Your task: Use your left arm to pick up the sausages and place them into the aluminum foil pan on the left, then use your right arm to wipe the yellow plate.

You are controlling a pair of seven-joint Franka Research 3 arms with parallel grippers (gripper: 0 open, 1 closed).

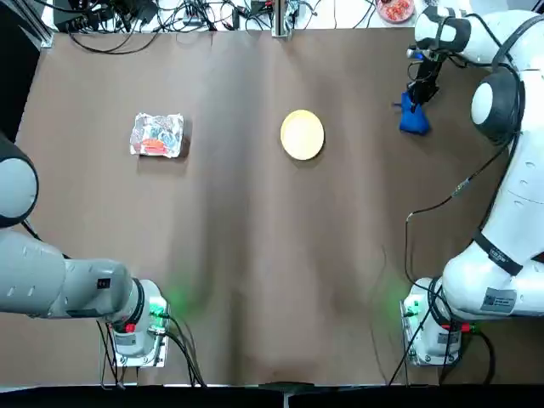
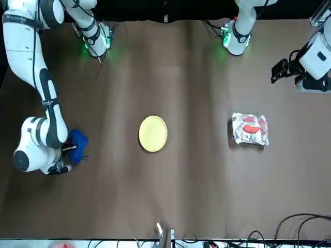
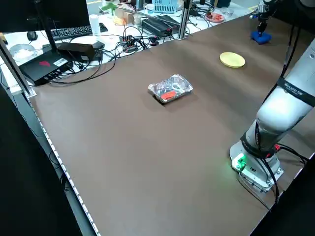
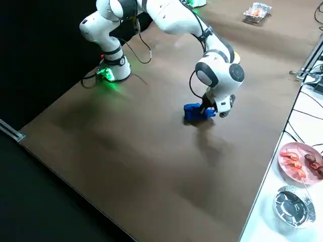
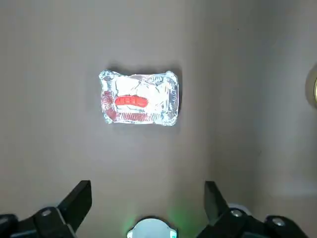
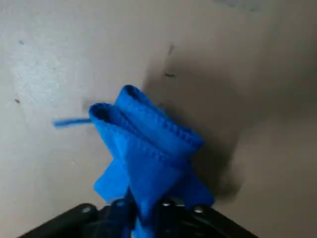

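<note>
Left claw point(image 5: 148, 191) gapes empty, front view's upper right; my right claw point(image 6: 145, 203), lower left, pinches blue cloth point(image 6: 143, 144). Sausage point(image 5: 131, 101) in foil pan point(image 5: 172, 99).

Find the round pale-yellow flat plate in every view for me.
Top: right of centre.
Front: left of centre.
Left side: upper right.
Right side: an edge, behind the right arm.
Left wrist: a sliver, right edge.
Right wrist: not in it.
Landmark in all but the right wrist: crinkled silver foil pan.

One red sausage point(image 5: 131, 101) is lying in the crinkled silver foil pan point(image 5: 166, 96); the round yellow plate point(image 1: 302, 134) is resting flat, well apart.
</note>
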